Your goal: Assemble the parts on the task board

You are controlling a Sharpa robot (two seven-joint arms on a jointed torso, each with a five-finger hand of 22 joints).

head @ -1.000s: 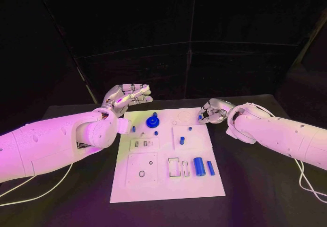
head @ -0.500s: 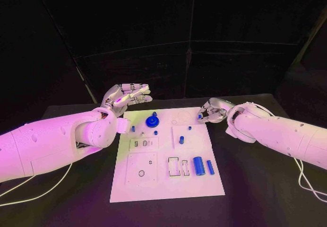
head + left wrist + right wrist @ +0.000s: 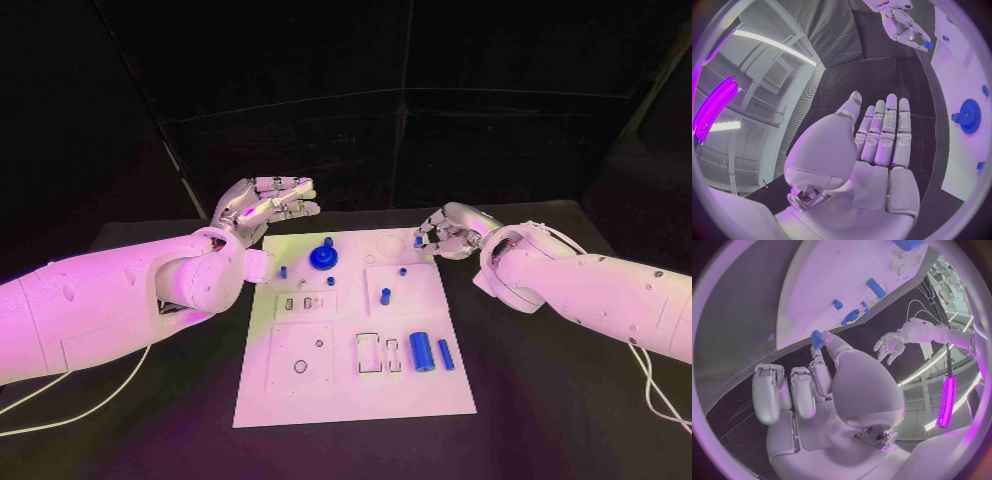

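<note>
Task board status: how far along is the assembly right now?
Early to midway, it seems. Done: a blue gear sits on the task board, with small blue pegs nearby. In hand: the right robot hand pinches a small blue part at the board's far edge. Left: the two blue cylinders lie loose; the left robot hand holds nothing.

Pinched blue part [image 3: 816, 338] half behind fingers [image 3: 820, 365]

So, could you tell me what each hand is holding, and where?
The right hand pinches a small blue part by its upper end. The left hand holds nothing.
</note>
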